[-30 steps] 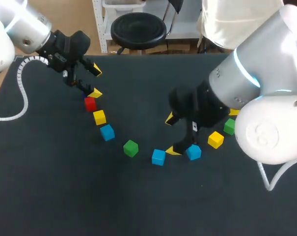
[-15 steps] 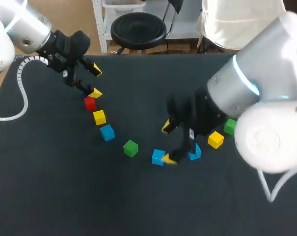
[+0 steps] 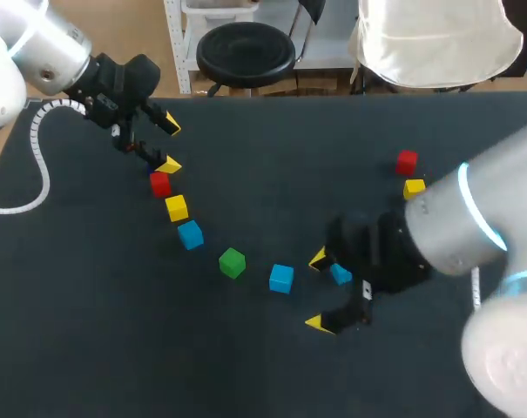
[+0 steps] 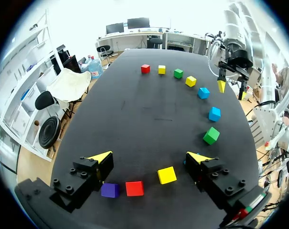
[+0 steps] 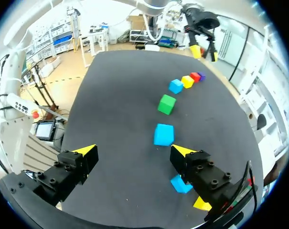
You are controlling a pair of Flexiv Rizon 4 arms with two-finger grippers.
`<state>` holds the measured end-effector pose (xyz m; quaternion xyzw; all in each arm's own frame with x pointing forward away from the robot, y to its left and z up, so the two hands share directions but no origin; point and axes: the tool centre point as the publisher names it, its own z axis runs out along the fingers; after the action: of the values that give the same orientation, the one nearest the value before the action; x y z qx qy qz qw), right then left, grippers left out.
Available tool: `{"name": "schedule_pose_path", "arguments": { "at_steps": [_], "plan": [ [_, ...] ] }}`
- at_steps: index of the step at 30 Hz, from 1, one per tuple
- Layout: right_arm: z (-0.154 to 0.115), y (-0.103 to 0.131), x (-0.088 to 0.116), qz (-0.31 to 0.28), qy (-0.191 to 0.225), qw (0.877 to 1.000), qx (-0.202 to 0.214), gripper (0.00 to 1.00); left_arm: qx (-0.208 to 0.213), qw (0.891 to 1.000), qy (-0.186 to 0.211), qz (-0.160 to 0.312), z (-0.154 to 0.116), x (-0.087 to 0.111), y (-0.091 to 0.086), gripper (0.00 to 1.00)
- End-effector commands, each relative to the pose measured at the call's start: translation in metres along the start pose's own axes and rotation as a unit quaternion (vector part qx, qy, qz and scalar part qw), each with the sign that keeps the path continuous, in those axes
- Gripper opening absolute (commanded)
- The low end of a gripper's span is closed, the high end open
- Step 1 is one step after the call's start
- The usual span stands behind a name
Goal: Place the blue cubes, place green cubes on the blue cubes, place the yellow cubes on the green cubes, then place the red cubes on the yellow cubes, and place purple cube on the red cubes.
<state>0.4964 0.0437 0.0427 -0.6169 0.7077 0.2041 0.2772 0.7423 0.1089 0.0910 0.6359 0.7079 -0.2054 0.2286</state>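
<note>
Cubes lie in an arc on the black table (image 3: 246, 366). From the left come a red cube (image 3: 160, 184), a yellow cube (image 3: 177, 207), a blue cube (image 3: 191, 234), a green cube (image 3: 233, 262) and two blue cubes (image 3: 281, 278) (image 3: 341, 274). A purple cube (image 4: 109, 190) lies under my open left gripper (image 3: 170, 145), beside the red one. My right gripper (image 3: 317, 291) is open and empty just in front of the second blue cube of that pair, which lies below its raised finger (image 5: 181, 183). Ahead of it is the first of the pair (image 5: 164, 134).
At the right end of the arc lie another red cube (image 3: 407, 161) and a yellow cube (image 3: 414, 187). The left wrist view also shows a green cube (image 4: 178, 73) and a yellow cube (image 4: 190, 81) there, behind my right arm in the head view.
My right arm has drawn back towards the table's front and right, its open gripper coming down by the two blue cubes. The red and yellow cubes at the right have come into view. The left arm is still.
</note>
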Motion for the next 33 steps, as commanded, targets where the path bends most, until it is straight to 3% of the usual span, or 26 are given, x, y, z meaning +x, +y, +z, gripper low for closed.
{"name": "schedule_pose_path", "arguments": {
  "at_steps": [1,5,11,19,26,33],
  "plan": [
    [0.002,-0.004,0.009,0.002,-0.030,1.000,0.005,1.00,-0.001,1.000,0.000,0.001,0.000,0.000,-0.001,1.00],
    [0.012,-0.010,-0.003,-0.001,-0.038,0.999,-0.033,1.00,-0.001,1.000,0.000,0.001,0.000,0.000,-0.001,1.00],
    [0.027,-0.009,-0.016,-0.017,-0.060,0.996,-0.056,1.00,-0.001,1.000,0.000,0.001,0.000,0.000,-0.001,1.00],
    [0.031,-0.021,-0.008,-0.009,-0.107,0.992,-0.063,1.00,-0.001,1.000,0.000,0.001,0.000,0.000,-0.001,1.00],
    [0.040,-0.023,-0.021,-0.009,-0.112,0.990,-0.090,1.00,-0.001,1.000,0.000,0.001,0.000,0.000,-0.001,1.00],
    [0.050,-0.025,-0.018,0.003,-0.115,0.988,-0.103,1.00,-0.001,1.000,0.000,0.001,0.000,0.000,-0.001,1.00]
  ]
}}
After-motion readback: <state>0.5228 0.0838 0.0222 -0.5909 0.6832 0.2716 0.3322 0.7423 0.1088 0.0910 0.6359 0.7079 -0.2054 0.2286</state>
